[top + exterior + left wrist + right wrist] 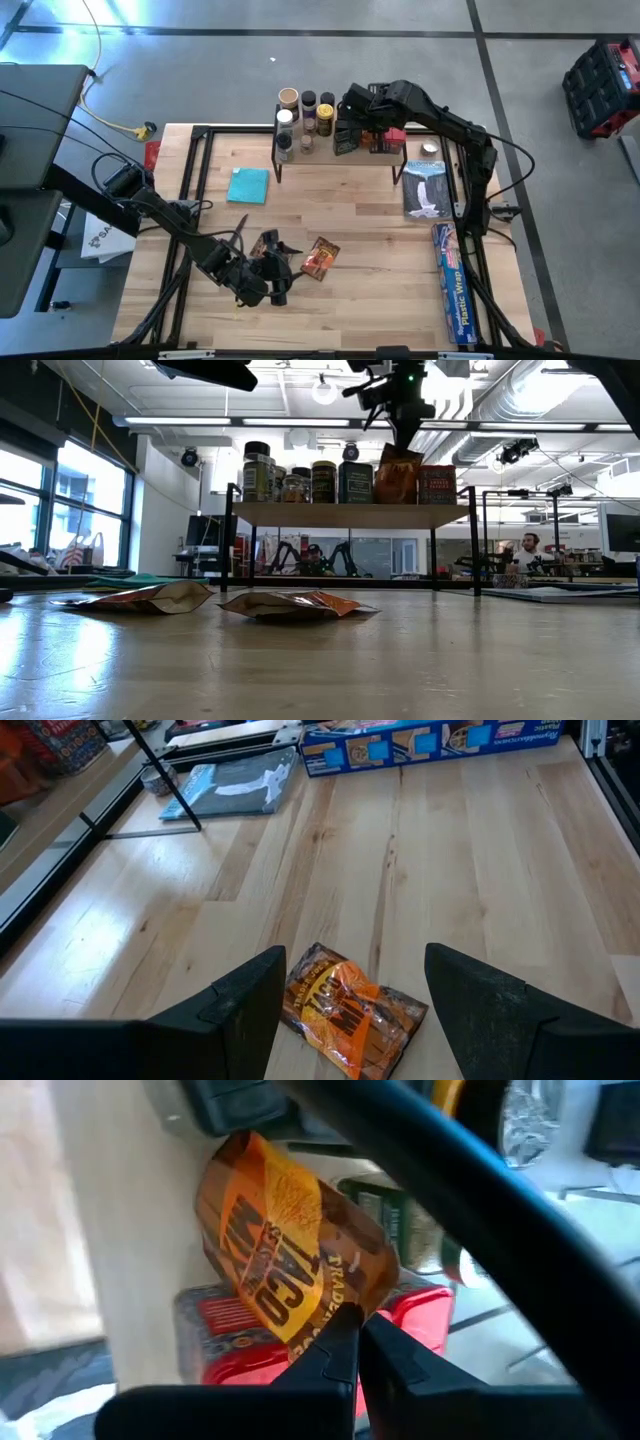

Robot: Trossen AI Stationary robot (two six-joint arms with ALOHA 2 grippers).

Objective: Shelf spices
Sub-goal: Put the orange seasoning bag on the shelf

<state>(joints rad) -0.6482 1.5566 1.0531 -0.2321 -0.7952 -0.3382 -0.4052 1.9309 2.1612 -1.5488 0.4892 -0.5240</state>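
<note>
On the shelf point(340, 160) at the far side of the bench point(380, 300), most of the spices already stand in a row: round jars point(305, 118) at one end, then dark tins and red boxes, with an orange taco-mix packet point(290, 1255) propped upright among them. Two more orange packets lie flat on the bench nearer the front, well apart from the shelf: one point(321, 257) in the open, the other point(265, 245) just beside the left arm.

Above the shelf, the right gripper point(358, 1342) has its jaws pressed together on the top edge of the upright taco-mix packet, which leans against a red box point(420, 1315) and a green-labelled tin behind it. Judging by this, the step in hand is setting that packet in place; the next move would call for parting the jaws and lifting straight away so the packet does not tip over.

Down at the front, the left gripper point(355, 995) hovers well above the bench with its jaws partly open on either side of a flat packet point(352, 1012). It looks ready to descend and pinch; a thin, limp packet probably needs a grip near one edge.

A teal cloth point(248, 185) and a long blue plastic-wrap box point(452, 280) lie on the bench too.
</note>
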